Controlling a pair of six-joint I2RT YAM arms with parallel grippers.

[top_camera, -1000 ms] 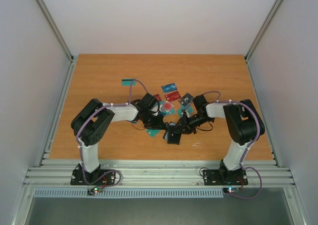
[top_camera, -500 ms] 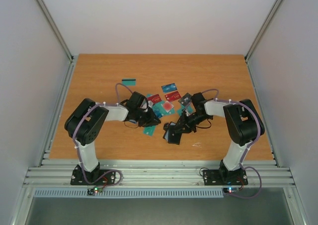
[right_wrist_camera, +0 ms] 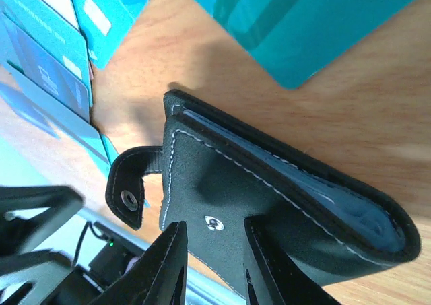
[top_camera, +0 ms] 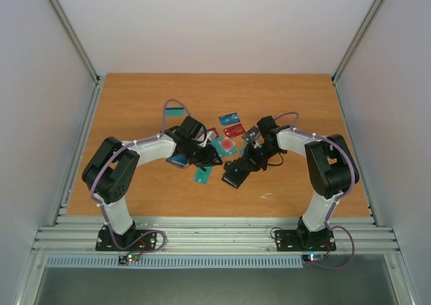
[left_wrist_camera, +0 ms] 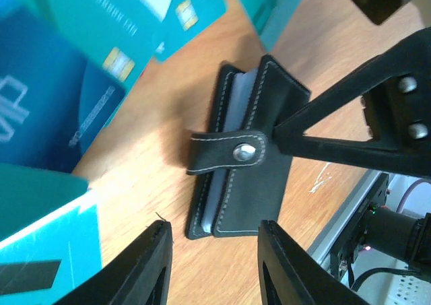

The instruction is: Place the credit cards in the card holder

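Observation:
The black card holder [top_camera: 236, 176] lies in front of the scattered credit cards [top_camera: 227, 145], its strap [left_wrist_camera: 225, 151] loose and unsnapped. A grey-blue card edge [left_wrist_camera: 232, 116] shows inside it. My right gripper [top_camera: 244, 165] is partly open at the holder's cover [right_wrist_camera: 222, 190], the snap stud between its fingers [right_wrist_camera: 269, 264]. My left gripper [left_wrist_camera: 214, 264] stands open just left of the holder, nothing between its fingers [left_wrist_camera: 149, 268]. Teal cards [left_wrist_camera: 155, 15] and a blue one [left_wrist_camera: 40, 110] lie behind it.
A lone teal card [top_camera: 175, 110] lies at the back left, another teal card [top_camera: 203, 175] just left of the holder. Red cards [top_camera: 234, 130], a blue card [top_camera: 230, 117] and a dark grey one [top_camera: 252, 134] lie behind the grippers. The table's metal front rail [top_camera: 215, 234] is close.
My left gripper has opened and risen from the card holder. The right gripper has shifted the holder slightly back.

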